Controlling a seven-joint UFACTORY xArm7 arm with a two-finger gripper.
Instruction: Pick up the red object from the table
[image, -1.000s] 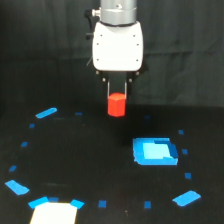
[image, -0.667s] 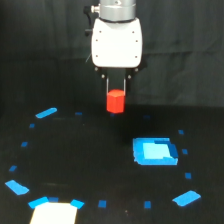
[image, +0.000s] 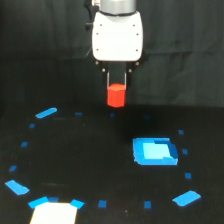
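The red object (image: 116, 95) is a small orange-red block that hangs in the air above the black table (image: 90, 165), near the top middle of the exterior view. My gripper (image: 116, 86) comes straight down from the white arm housing (image: 117, 35) and is shut on the block, one thin finger on each side of its upper part. The block's lower half shows below the fingertips. Nothing lies on the table directly beneath it.
A larger blue patch (image: 155, 151) lies on the table toward the exterior view's right. A white patch (image: 54, 213) sits at the bottom left edge. Small blue tape pieces, such as one at the left (image: 46, 113), are scattered in a ring around the middle.
The gripper has risen with the red object held in it; the block now hangs higher above the table than one second ago.
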